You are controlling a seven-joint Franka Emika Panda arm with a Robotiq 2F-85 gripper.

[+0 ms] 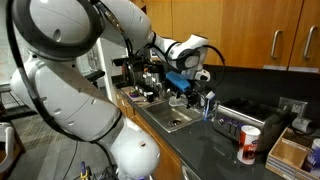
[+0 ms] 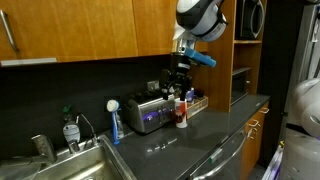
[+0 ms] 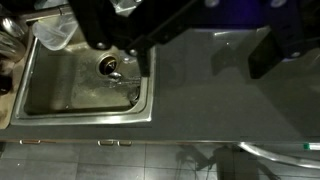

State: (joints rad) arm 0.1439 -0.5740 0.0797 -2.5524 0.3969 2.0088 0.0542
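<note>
One rectangular stainless-steel sink (image 3: 60, 95) lies lengthwise across the wrist view, sunk in the dark tabletop (image 3: 220, 100); the gripper (image 3: 183, 58) gapes wide, empty.

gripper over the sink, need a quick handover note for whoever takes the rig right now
gripper: open, empty, hanging high above the sink and the counter beside it, touching nothing.
things: clear container at a corner of the sink; toaster and dish brush on the counter by the wall.
done: nothing gripped or touched.
left: every grasp and placement.
</note>
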